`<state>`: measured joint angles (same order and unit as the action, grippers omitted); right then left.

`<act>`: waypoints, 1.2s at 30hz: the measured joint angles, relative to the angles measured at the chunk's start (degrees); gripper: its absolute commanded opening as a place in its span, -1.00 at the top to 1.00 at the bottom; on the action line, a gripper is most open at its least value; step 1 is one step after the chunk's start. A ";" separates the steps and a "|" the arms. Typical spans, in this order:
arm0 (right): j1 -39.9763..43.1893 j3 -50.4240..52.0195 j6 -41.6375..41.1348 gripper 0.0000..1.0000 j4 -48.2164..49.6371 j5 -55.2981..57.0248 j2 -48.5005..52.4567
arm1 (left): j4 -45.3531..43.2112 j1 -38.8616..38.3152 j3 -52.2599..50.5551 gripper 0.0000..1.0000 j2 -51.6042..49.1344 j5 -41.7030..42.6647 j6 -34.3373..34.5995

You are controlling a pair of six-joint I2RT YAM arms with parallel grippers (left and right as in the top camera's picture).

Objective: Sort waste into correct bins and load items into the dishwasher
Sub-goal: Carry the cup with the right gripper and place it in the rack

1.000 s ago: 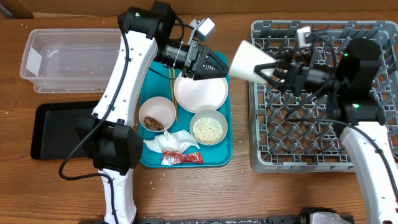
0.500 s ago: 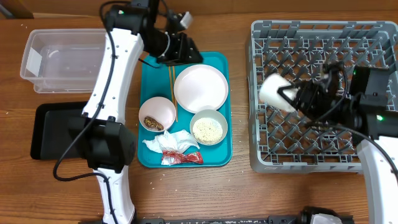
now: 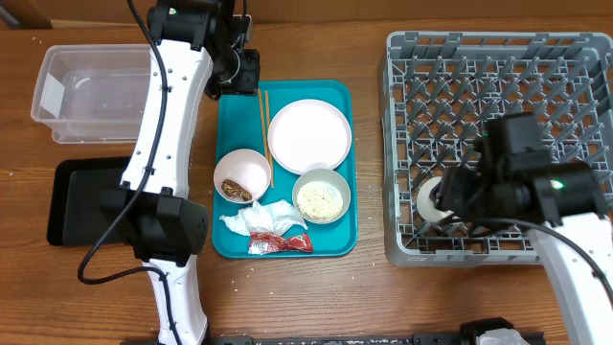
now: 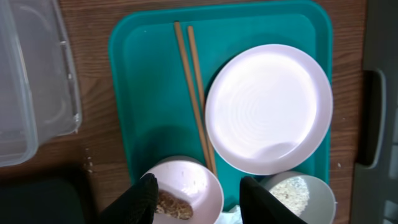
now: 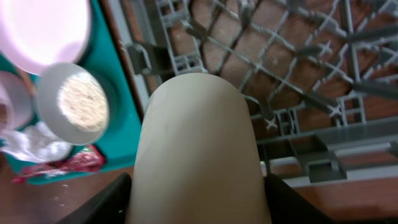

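Cup (image 5: pixel 198 124) has dropped into rack (image 3: pixel 565 57), clamped in right claw (image 3: pixel 448 196).

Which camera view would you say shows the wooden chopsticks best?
The left wrist view: both chopsticks lie clearly apart on the teal tray. Overhead shows them thin, nearly merged; the right wrist view misses them.
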<state>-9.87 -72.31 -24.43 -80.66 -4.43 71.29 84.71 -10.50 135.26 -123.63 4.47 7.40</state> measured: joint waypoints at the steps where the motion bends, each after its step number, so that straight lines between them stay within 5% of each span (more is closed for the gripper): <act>1: -0.81 0.00 -0.59 -0.12 -0.98 1.05 1.40 | -0.02 0.00 0.00 0.09 0.00 -0.57 0.02; 11: -2.67 0.39 -2.82 -0.15 -1.38 4.70 12.11 | 0.39 0.00 0.00 0.07 0.00 -2.69 0.17; 18: -5.79 3.30 -3.17 -0.75 2.93 3.72 13.40 | 0.66 0.00 0.00 0.01 0.00 -3.04 0.17; 23: -5.92 4.44 -3.37 -1.00 2.78 3.34 13.75 | 0.85 0.00 0.00 -0.01 0.00 -3.04 0.20; 29: -5.07 0.85 -3.13 -1.00 -0.24 3.21 13.86 | 0.81 0.00 0.00 0.01 0.00 -3.04 0.15; 36: -4.79 -17.11 -1.36 -1.00 -6.10 3.10 14.08 | 0.98 0.00 0.00 -0.02 3.21 -3.06 0.15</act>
<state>-14.66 -89.43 -25.78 -86.76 -1.32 85.36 85.69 -10.50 135.26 -120.42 1.41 7.55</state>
